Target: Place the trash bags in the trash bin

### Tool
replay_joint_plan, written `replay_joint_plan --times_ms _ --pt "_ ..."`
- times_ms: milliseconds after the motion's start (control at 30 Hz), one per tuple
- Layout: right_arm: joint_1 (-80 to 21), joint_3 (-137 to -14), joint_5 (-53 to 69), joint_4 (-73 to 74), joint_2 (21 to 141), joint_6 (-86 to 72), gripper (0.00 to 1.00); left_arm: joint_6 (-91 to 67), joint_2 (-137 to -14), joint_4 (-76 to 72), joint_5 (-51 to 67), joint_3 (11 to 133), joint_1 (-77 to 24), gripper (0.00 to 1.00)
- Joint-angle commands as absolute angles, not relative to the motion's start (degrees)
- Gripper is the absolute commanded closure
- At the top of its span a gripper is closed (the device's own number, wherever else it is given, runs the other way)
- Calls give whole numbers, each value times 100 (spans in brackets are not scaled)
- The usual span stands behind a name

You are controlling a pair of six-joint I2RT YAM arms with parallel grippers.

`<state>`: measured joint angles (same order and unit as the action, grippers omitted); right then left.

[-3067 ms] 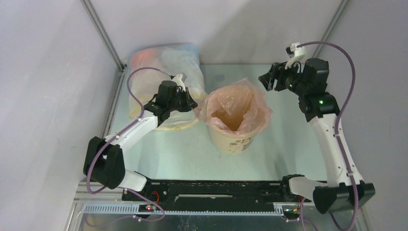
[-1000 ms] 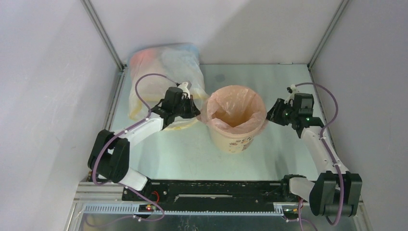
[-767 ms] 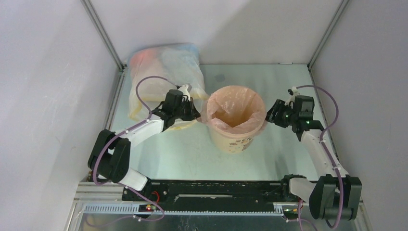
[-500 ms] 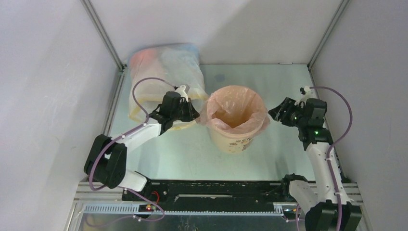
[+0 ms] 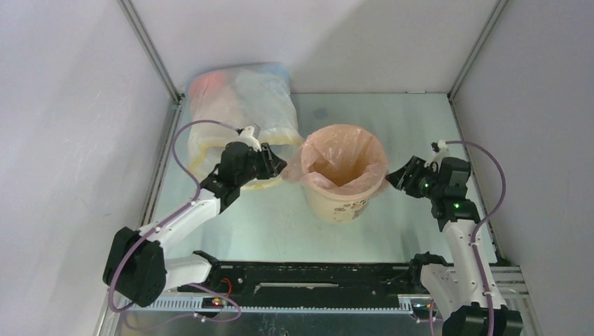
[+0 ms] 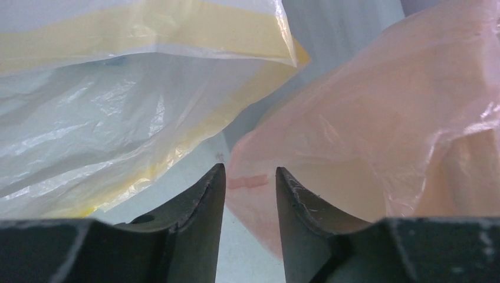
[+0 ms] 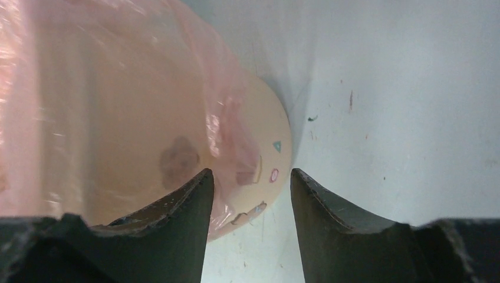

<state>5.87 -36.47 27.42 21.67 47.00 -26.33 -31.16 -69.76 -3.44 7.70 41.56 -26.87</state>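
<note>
The tan trash bin [image 5: 344, 205] stands mid-table. The pale-pink trash bag [image 5: 342, 148] lines it, its edge hanging out over the rim at the left and right. My left gripper [image 5: 281, 166] is just left of the bin at rim height. It is open, with nothing between its fingers. In the left wrist view the bag [image 6: 383, 112] hangs just beyond the left gripper [image 6: 249, 171]. My right gripper [image 5: 391, 179] is close to the bin's right side, open and empty. In the right wrist view the right gripper [image 7: 249, 174] faces the bag-covered bin wall [image 7: 268, 132].
A big clear whitish sack with a yellow hem [image 5: 238, 112] lies at the back left, right behind my left gripper, and fills the left of the left wrist view [image 6: 118, 112]. Metal frame posts [image 5: 150, 52] rise at the back corners.
The left gripper has opened, let go of the bag's edge and drawn back a little toward me. The right gripper has closed a little and dropped well down beside the bin.
</note>
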Motion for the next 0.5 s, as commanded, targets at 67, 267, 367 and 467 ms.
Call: replay_joint_plan --times_ms 67,267,367,467 --pt "624 -3247 2994 1546 4586 -2958 47 -3561 -6304 -757 576 3792 -2655 44" --pt "633 -3085 3223 1257 4635 -3133 49 -4060 -6149 -1146 898 3445 -2612 38" --pt "641 -3084 3193 1265 4586 -3125 51 -4152 -6306 -1225 1052 3443 -2587 43" --pt "642 -3070 3213 1255 4630 -3099 51 -4306 -6476 -1477 1246 3330 -2539 49"
